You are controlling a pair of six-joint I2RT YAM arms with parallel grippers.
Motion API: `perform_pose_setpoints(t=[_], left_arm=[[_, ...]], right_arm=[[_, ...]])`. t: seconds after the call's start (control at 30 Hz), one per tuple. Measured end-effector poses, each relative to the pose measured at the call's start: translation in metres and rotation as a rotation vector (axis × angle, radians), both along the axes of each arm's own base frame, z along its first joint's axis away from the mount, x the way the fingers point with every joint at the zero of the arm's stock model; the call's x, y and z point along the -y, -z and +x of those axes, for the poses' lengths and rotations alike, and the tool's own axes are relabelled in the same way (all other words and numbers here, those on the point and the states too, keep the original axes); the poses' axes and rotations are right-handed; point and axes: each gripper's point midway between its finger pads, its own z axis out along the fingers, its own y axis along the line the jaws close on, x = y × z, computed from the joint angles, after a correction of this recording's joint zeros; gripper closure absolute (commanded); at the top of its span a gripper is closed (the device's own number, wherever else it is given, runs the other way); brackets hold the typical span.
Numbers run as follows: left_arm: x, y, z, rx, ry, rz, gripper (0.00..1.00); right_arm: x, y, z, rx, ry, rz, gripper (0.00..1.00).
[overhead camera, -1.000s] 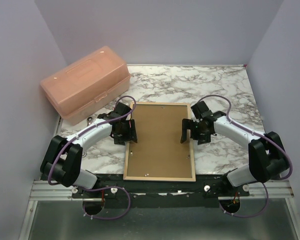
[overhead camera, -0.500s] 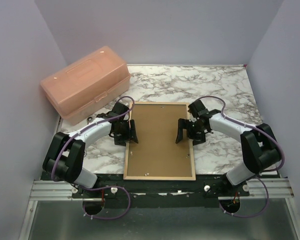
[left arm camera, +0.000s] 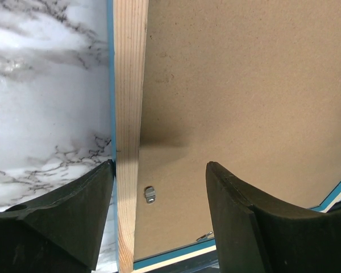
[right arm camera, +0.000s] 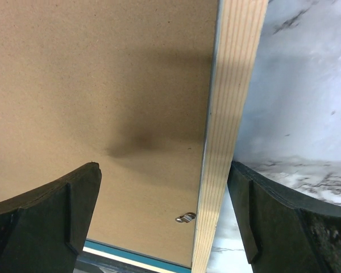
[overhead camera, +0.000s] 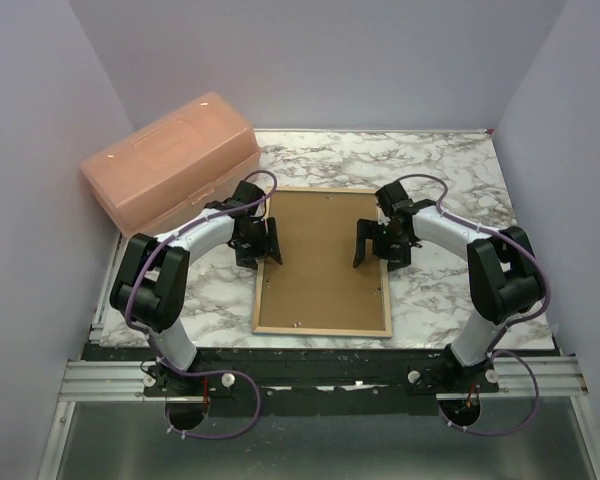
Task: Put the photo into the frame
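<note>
Seemingly near done: the frame (overhead camera: 321, 330) lies face-down at centre, backing board (overhead camera: 320, 260) seated; I see no photo. Left gripper (overhead camera: 264, 246) and right gripper (overhead camera: 371, 247) gape wide, empty.

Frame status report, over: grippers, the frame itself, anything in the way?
Left gripper open, astride frame left edge; right gripper open, astride right edge. Face down, backing board in, photo not visible. Pink box far left, clear.

readable text: none anywhere, honestly
frame (overhead camera: 321, 331): bare pale wood rail, no brand or number
backing board (overhead camera: 320, 260): plain brown inside the frame, nothing printed
pink box (overhead camera: 170, 170): up-left of the frame, no label I can make out
surface (overhead camera: 450, 170): marble veins only, no writing
</note>
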Motion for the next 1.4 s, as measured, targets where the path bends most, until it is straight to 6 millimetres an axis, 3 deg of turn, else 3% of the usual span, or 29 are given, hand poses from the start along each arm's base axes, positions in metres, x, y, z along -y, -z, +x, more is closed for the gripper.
perform_pose_setpoints(t=[0.27, 0.5, 0.83, 1.0, 1.2, 1.4], left_arm=[[0.009, -0.002, 0.007, 0.028, -0.017, -0.023, 0.16], [0.008, -0.004, -0.014, 0.041, -0.04, -0.033, 0.18], [0.007, -0.002, -0.027, 0.023, -0.041, 0.034, 0.21], [0.004, -0.013, -0.029, 0.046, -0.047, 0.037, 0.22], [0.0, -0.023, -0.033, 0.075, -0.05, 0.029, 0.23], [-0.005, -0.015, -0.044, 0.059, -0.048, 0.038, 0.24]], right_arm=[[0.007, 0.0, 0.014, 0.035, 0.018, -0.024, 0.0], [0.01, -0.002, 0.002, 0.083, 0.029, 0.001, 0.0], [0.016, -0.002, -0.021, 0.09, 0.045, 0.017, 0.0], [0.02, -0.002, -0.03, 0.093, 0.045, 0.018, 0.01], [0.021, 0.0, -0.037, 0.086, 0.042, 0.024, 0.04], [0.014, -0.002, -0.036, 0.101, 0.047, 0.07, 0.05]])
